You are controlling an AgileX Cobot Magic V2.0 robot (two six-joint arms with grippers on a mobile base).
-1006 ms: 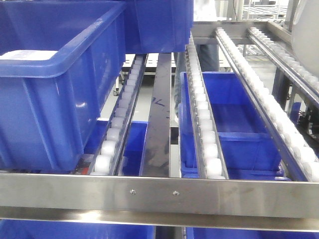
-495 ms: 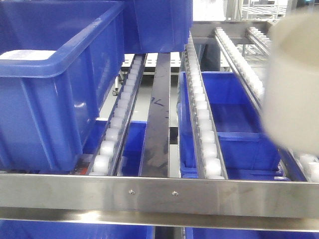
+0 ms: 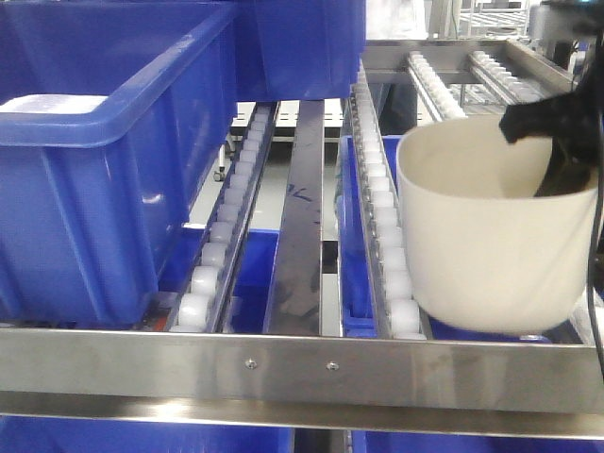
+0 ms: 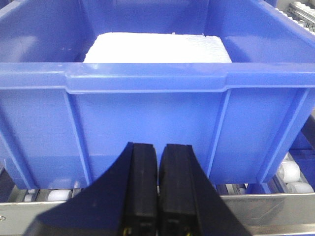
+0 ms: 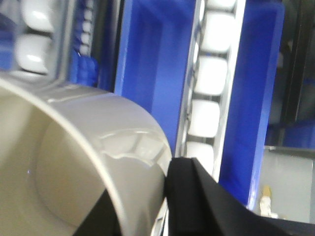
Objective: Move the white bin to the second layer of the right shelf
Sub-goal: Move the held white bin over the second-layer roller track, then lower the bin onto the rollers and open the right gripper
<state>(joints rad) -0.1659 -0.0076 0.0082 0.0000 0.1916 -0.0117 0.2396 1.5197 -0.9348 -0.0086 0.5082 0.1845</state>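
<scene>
The white bin (image 3: 486,241) is a cream-white tub at the right of the front view. It sits over the right roller lanes (image 3: 389,255) of the sloped steel shelf level, just behind the front rail (image 3: 302,368). Whether its base touches the rollers is unclear. My right gripper (image 3: 557,151) is shut on the bin's right rim. In the right wrist view the right gripper (image 5: 142,184) has one finger inside and one outside the bin wall (image 5: 123,147). My left gripper (image 4: 158,150) is shut and empty, in front of a blue crate (image 4: 147,108).
A large blue crate (image 3: 94,179) holding a white foam block (image 4: 157,48) fills the left lanes. Another blue crate (image 3: 302,47) stands behind it. More blue crates (image 3: 363,236) lie on the level below. A dark steel divider (image 3: 302,226) runs down the middle.
The white bin has come in from the upper right, moving left and down. It now sits low over the right lanes behind the front rail, with the right gripper in view on its rim.
</scene>
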